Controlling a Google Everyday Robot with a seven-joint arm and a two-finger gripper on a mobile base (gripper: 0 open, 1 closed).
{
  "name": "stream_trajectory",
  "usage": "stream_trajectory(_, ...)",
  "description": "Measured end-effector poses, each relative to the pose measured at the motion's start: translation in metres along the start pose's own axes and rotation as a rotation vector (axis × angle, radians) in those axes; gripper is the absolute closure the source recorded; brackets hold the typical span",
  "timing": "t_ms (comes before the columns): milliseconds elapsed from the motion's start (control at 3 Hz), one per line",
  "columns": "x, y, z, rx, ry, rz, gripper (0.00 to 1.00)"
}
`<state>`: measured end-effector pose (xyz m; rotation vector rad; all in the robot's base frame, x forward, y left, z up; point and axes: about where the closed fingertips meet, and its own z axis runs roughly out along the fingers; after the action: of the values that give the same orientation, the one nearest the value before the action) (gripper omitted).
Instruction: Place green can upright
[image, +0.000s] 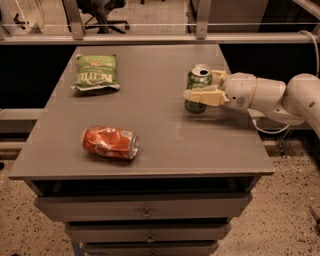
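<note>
The green can stands upright on the grey table, near its right edge, silver top facing up. My gripper reaches in from the right and straddles the can. One cream finger lies across the can's front and the other sits behind it at the right. The fingers are opening away from the can's sides. The can's base rests on the table surface.
A crushed orange-red can lies on its side at the front left. A flat green chip bag lies at the back left. A metal rail runs behind the table. Drawers sit below the tabletop.
</note>
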<state>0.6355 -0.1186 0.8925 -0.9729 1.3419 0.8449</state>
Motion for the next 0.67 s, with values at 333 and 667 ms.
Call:
stream_trajectory(333, 0.001, 0.003, -0.022, 0.002, 0.074, -0.021, 0.0)
stream_trajectory(667, -0.014, 0.006, -0.074, 0.046, 0.182, -0.073, 0.0)
